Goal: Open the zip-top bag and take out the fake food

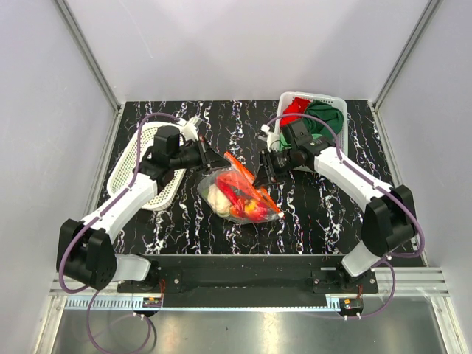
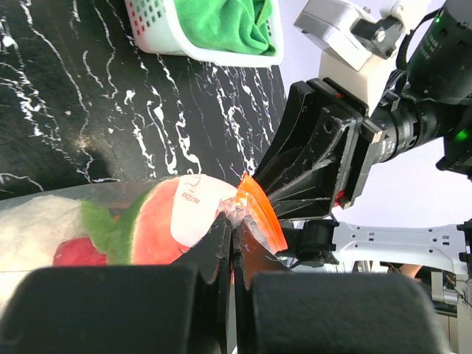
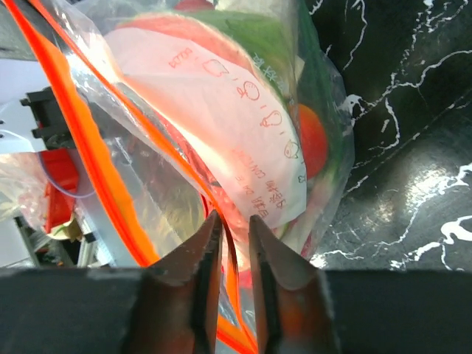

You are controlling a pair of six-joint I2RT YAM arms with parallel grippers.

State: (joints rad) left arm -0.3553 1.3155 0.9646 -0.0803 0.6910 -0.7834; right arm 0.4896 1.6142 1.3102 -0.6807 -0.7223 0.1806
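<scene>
The zip-top bag [image 1: 240, 193] lies mid-table, clear plastic with an orange zip strip [image 1: 251, 181] along its mouth. The fake food shows through it: a watermelon slice [image 2: 158, 221], a red fruit [image 2: 74, 252] and pale and green pieces [image 3: 291, 44]. My left gripper [image 1: 221, 161] is shut on the bag's film right by the strip [image 2: 258, 214]; the pinch shows in the left wrist view [image 2: 234, 221]. My right gripper [image 1: 259, 177] is closed to a narrow gap, with the strip and film between its jaws [image 3: 230, 221]. A second length of strip [image 3: 81, 140] runs apart from it.
A white mesh basket [image 1: 140, 166] lies tilted under my left arm at the left. Another white basket [image 1: 333, 99] at the back right holds a red cloth [image 1: 293, 109] and a green cloth [image 1: 324, 118]. Grey walls close in the table's sides and back.
</scene>
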